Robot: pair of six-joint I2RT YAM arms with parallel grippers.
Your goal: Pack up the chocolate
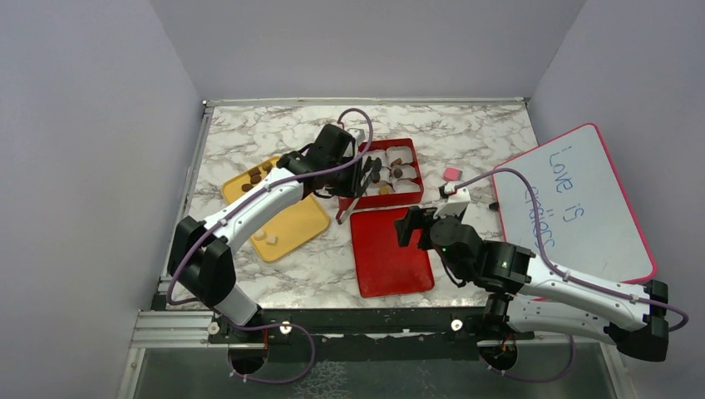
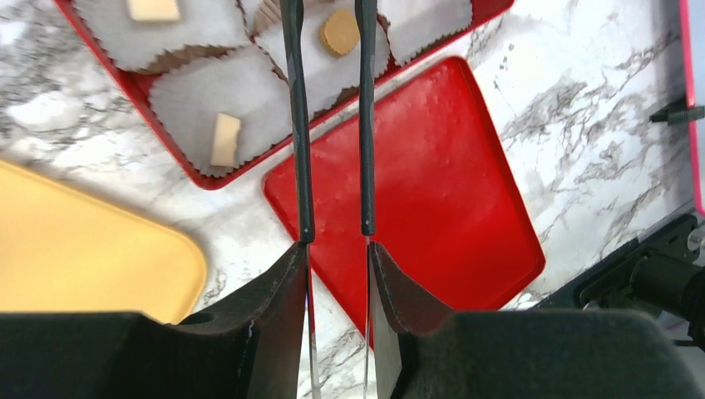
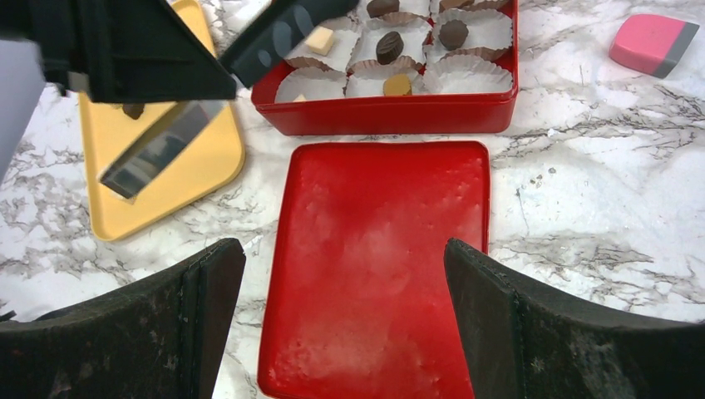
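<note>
The chocolate pieces lie in paper cups in the red box point(image 1: 411, 166): a tan round point(image 2: 340, 32), cream cubes point(image 2: 224, 139) and dark rounds point(image 3: 389, 46). More pieces sit on the yellow tray point(image 1: 291, 220), cream ones point(image 1: 266, 238) near its front and brown ones point(image 1: 253, 176) at its back. My left gripper point(image 2: 337, 245) is shut on a pair of tongs point(image 2: 298, 125). The tong arms reach over the box, a narrow gap apart, and the tan round shows between them. My right gripper point(image 3: 342, 245) hangs wide open above the flat red lid point(image 3: 382, 274), holding nothing.
A pink block point(image 1: 451, 174) lies right of the box. A whiteboard with a pink rim point(image 1: 574, 208) fills the table's right side. The red lid point(image 1: 391, 253) lies between the two arms, and walls close in the table on three sides.
</note>
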